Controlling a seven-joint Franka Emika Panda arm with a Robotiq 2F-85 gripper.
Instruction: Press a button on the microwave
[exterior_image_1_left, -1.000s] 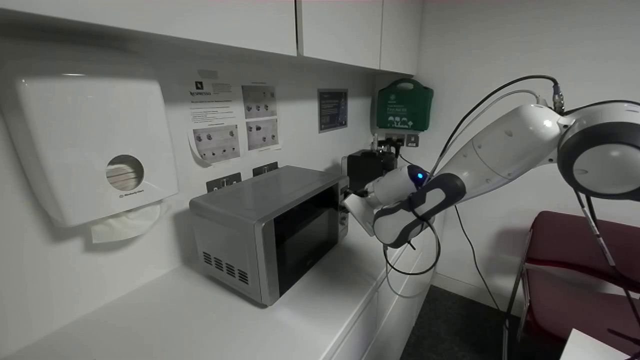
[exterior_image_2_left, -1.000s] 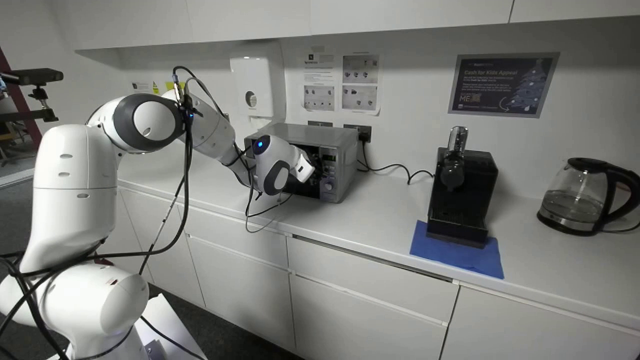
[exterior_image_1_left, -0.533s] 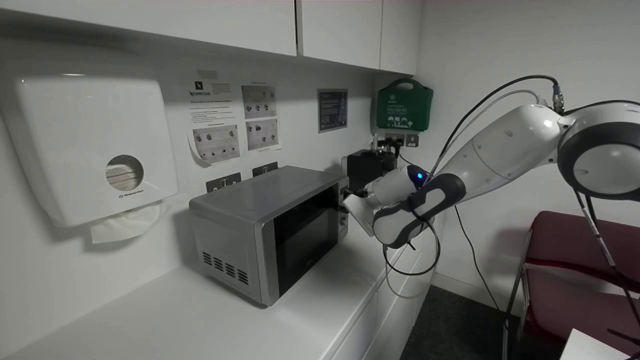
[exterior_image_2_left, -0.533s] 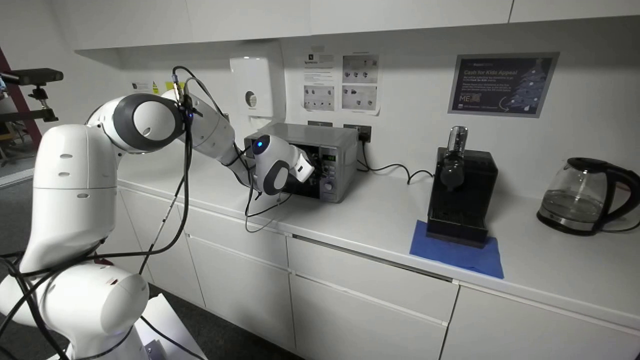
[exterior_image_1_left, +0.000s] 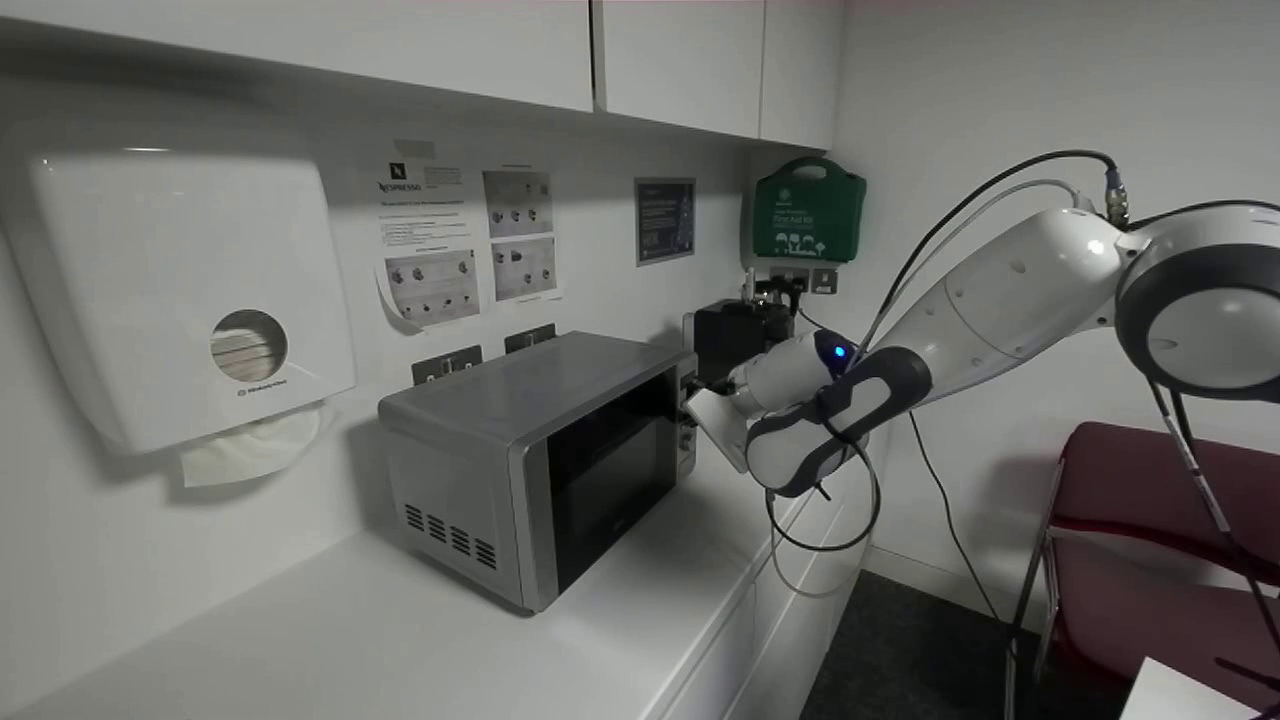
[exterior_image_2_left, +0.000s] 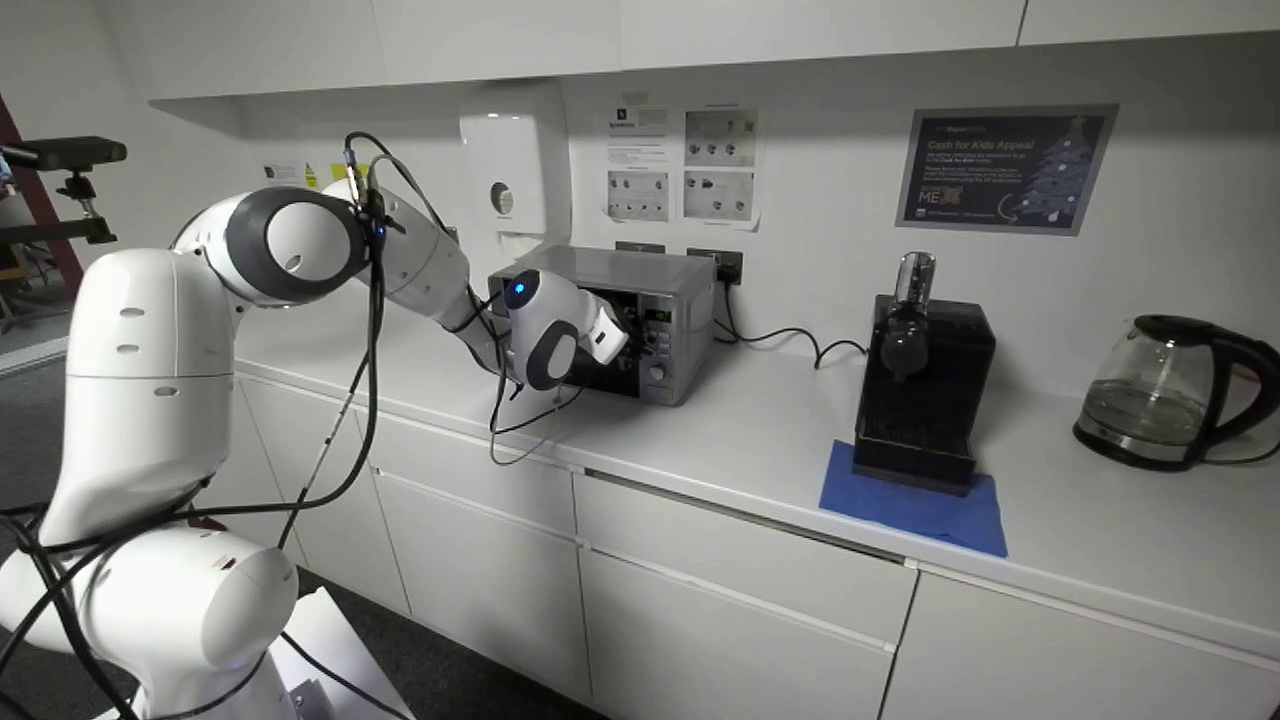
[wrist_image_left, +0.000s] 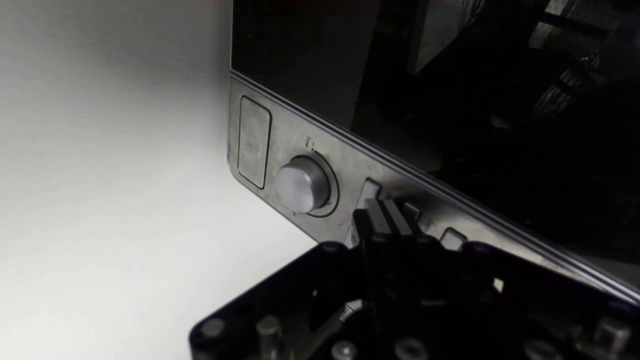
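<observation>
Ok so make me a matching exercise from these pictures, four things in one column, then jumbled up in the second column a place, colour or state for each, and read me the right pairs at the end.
Things:
1. End effector
2. Coffee machine
3. First aid kit
4. Kettle

Place, colour or state:
A. Green
B. Shut, close to the control panel of the microwave
C. See-through sides
D. On a blue cloth

Right pairs: 1-B, 2-D, 3-A, 4-C.

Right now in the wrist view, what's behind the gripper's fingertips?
The control panel of the microwave: parts of buttons show beside the fingertips; whatever those fingertips cover cannot be seen.
</observation>
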